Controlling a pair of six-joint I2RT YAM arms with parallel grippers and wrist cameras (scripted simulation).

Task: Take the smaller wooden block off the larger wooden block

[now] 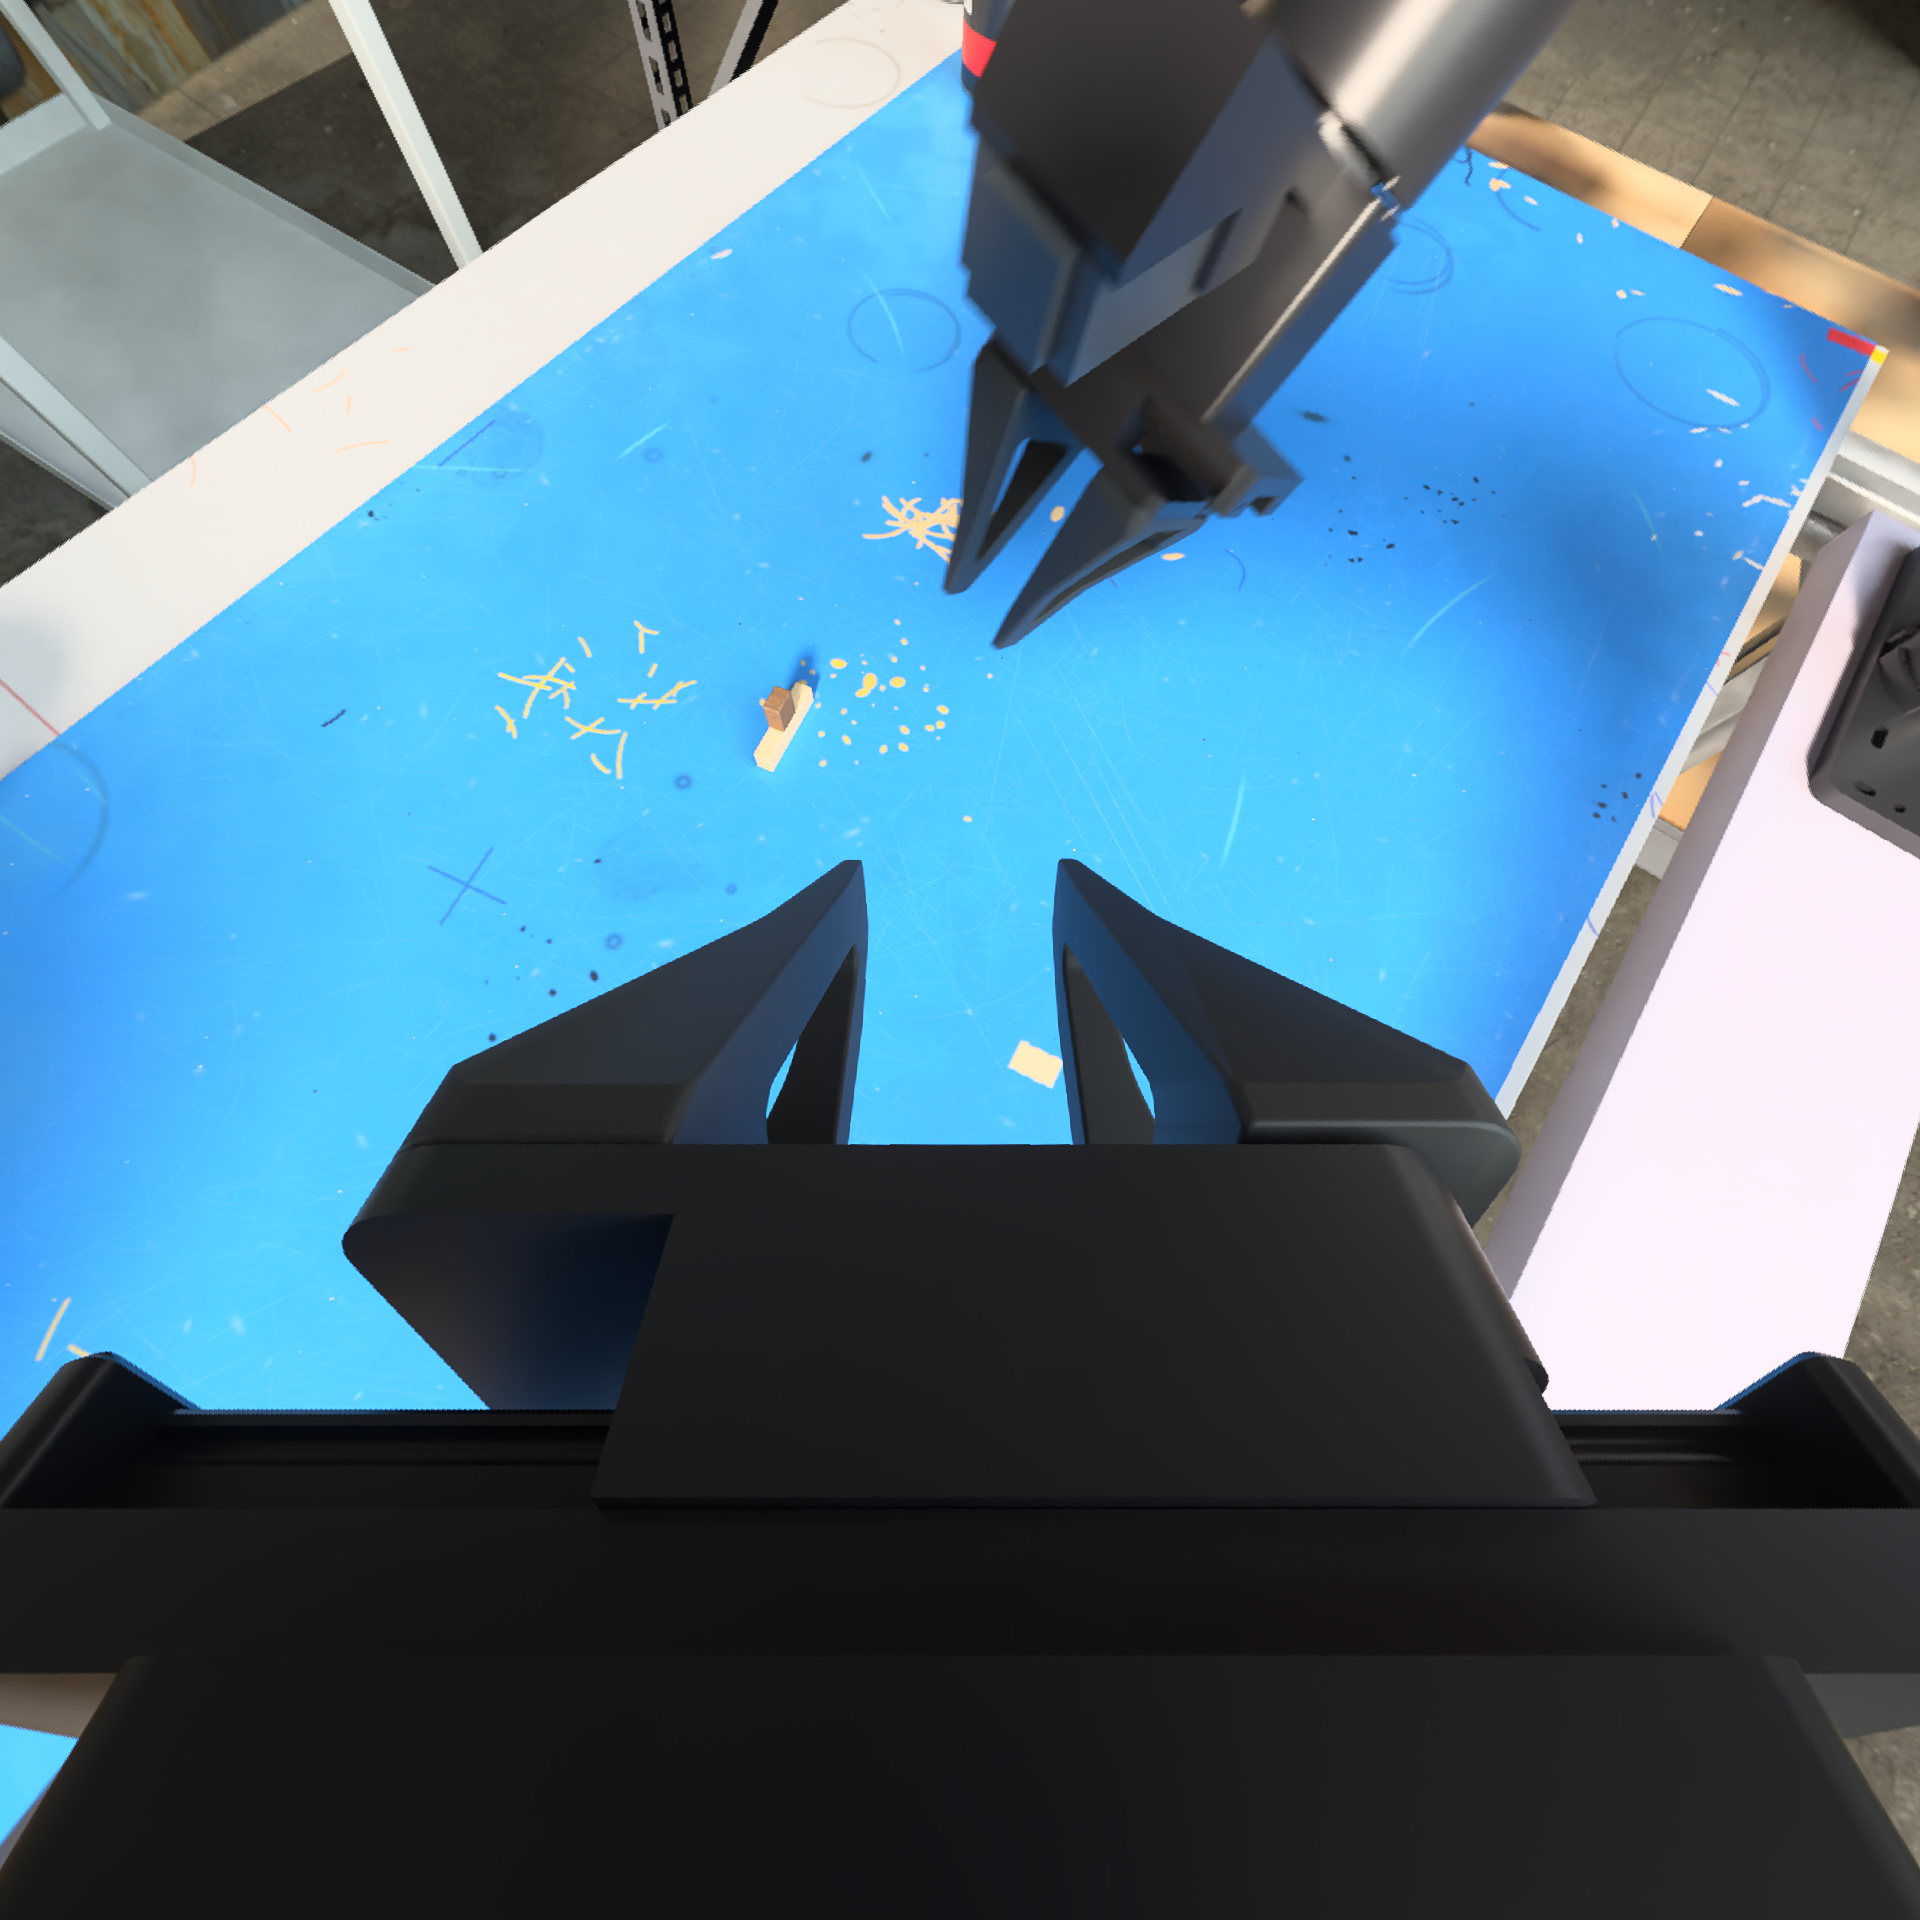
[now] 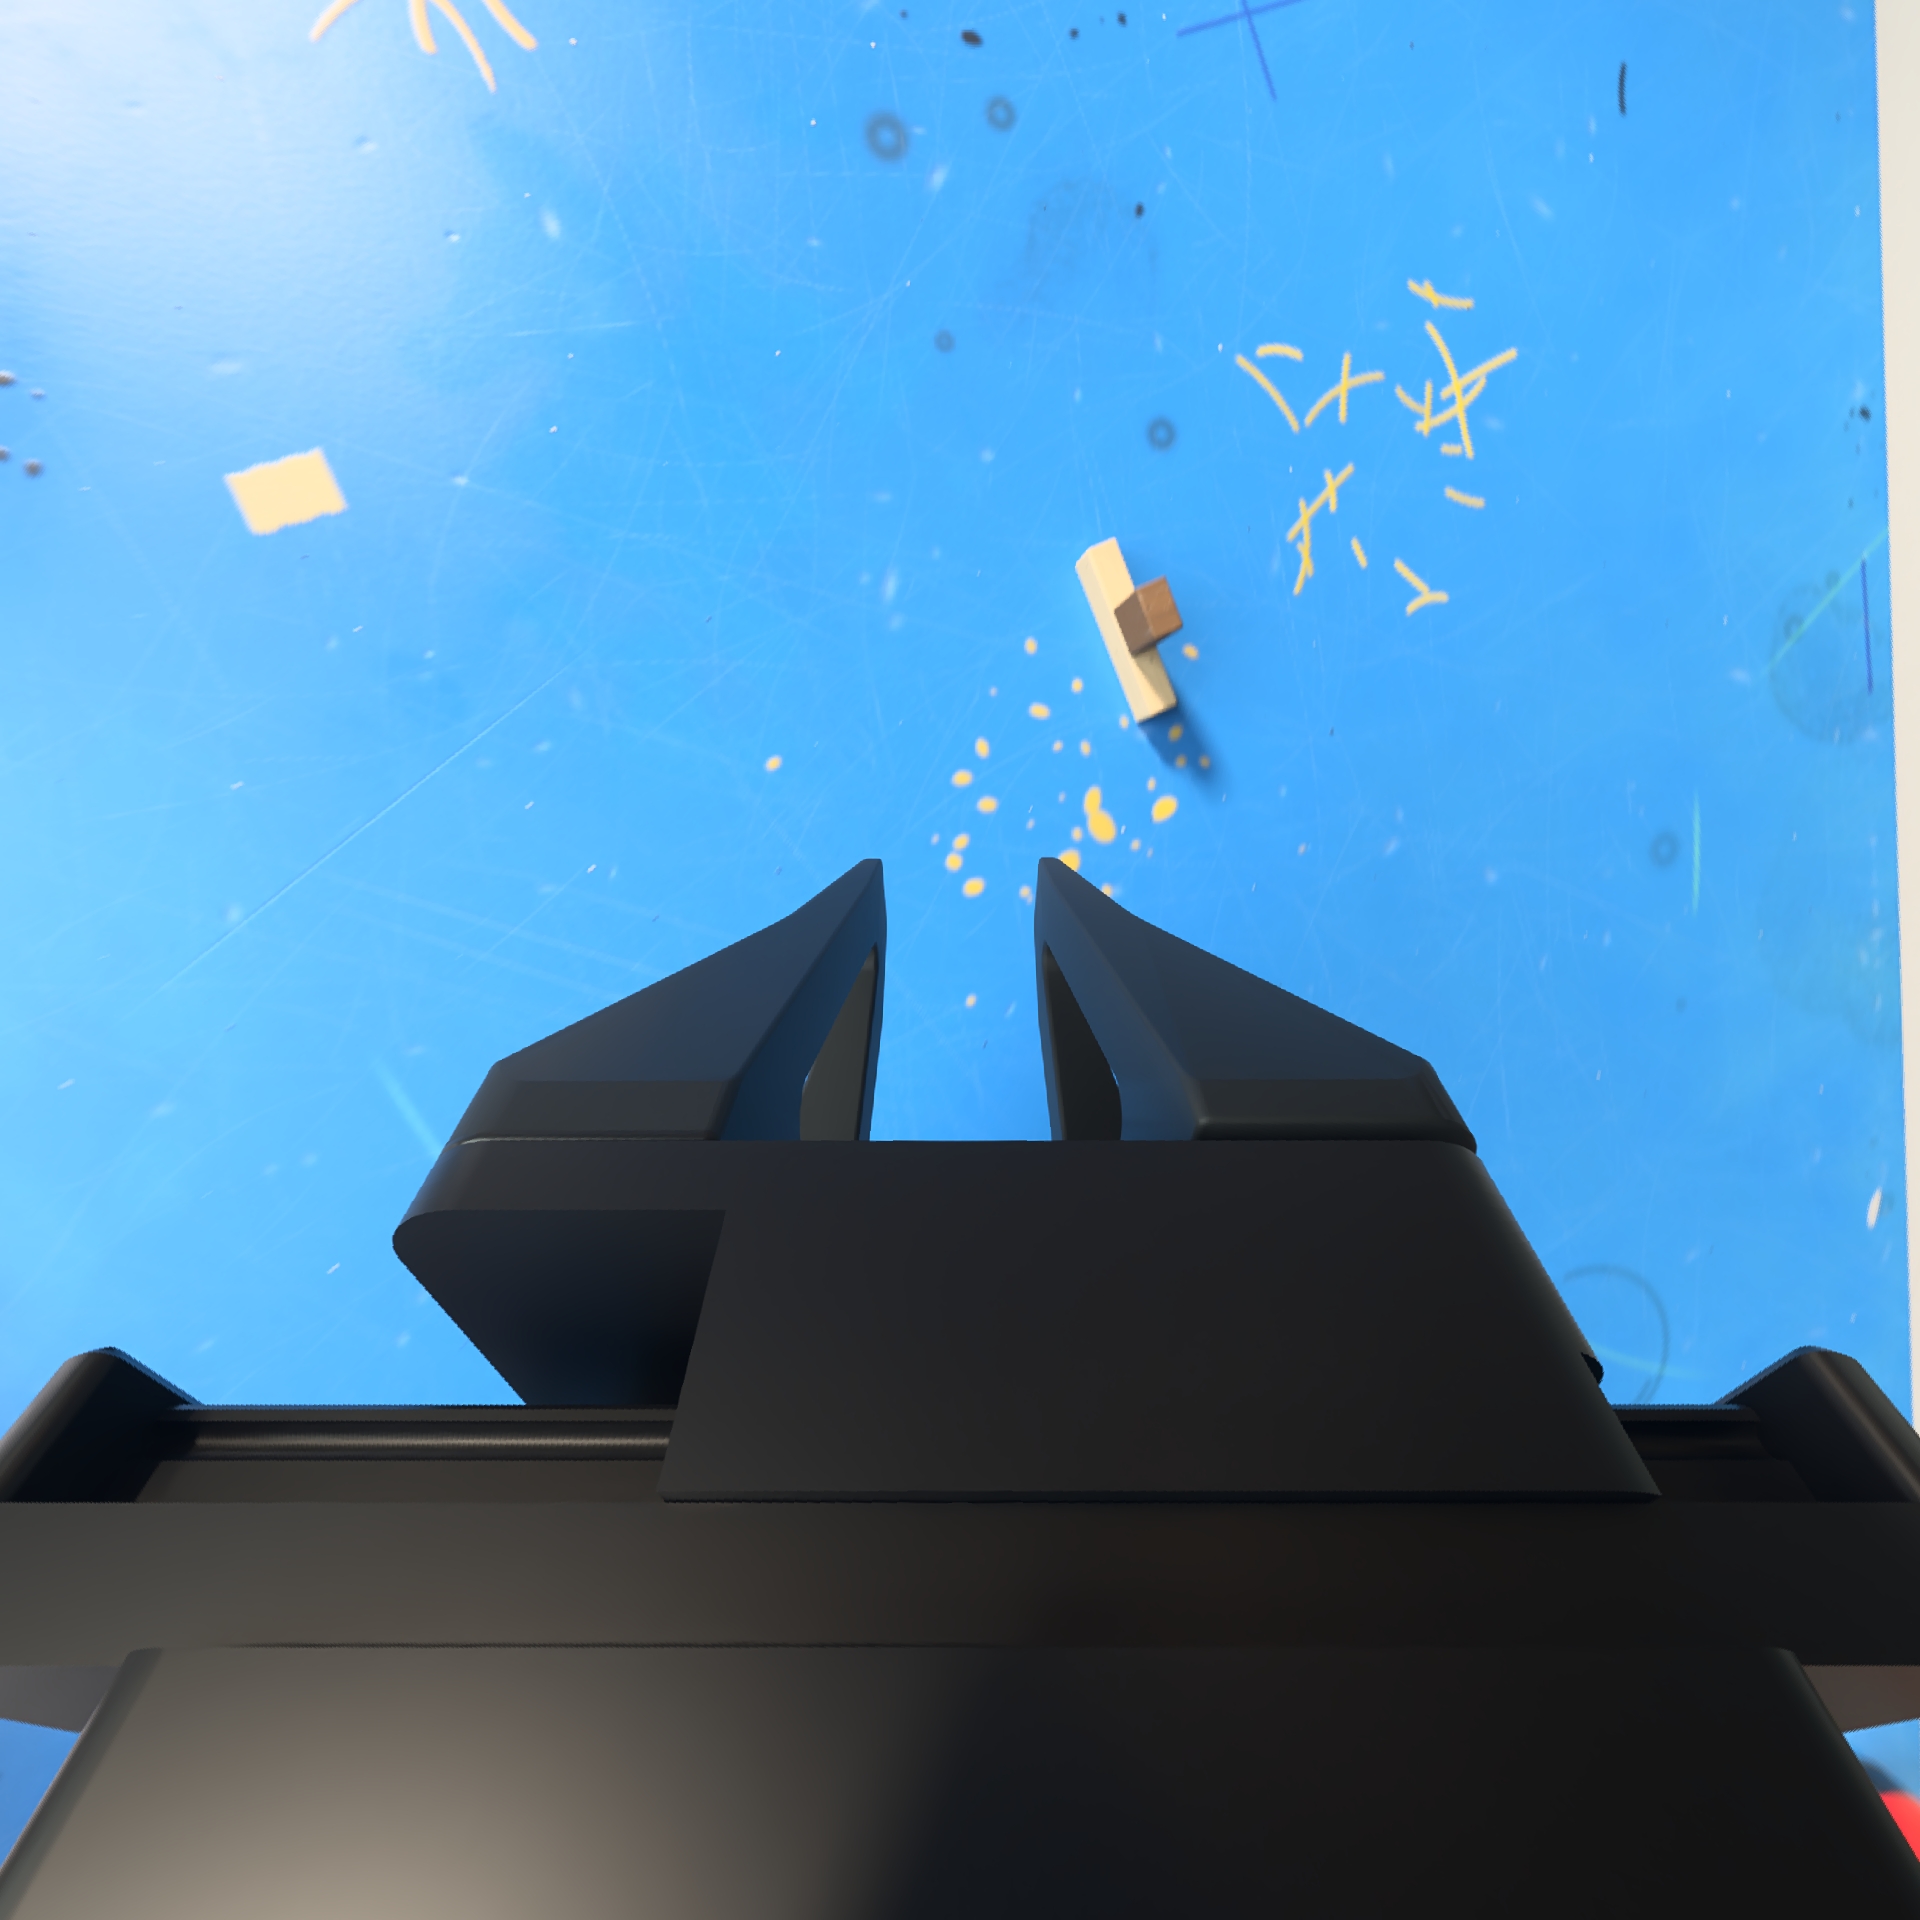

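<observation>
A small brown wooden block (image 1: pixel 778 708) sits on top of a longer pale wooden block (image 1: pixel 785 730) that lies flat on the blue table (image 1: pixel 312 1039). Both also show in the right wrist view, the brown block (image 2: pixel 1147 614) on the pale block (image 2: pixel 1122 634). My left gripper (image 1: pixel 959 864) is open and empty, high above the table and short of the blocks. My right gripper (image 2: pixel 959 862) is open and empty, above the table, the blocks ahead and slightly right of it. The right gripper (image 1: pixel 982 613) also shows in the left wrist view, beyond the blocks.
The blue table bears yellow paint marks (image 1: pixel 582 696) and a pale square patch (image 1: pixel 1034 1063). A white border (image 1: pixel 312 436) runs along its far left edge. A pale panel (image 1: pixel 1745 1091) with a black mount stands off the right edge. Grey shelving (image 1: pixel 156 291) stands beyond.
</observation>
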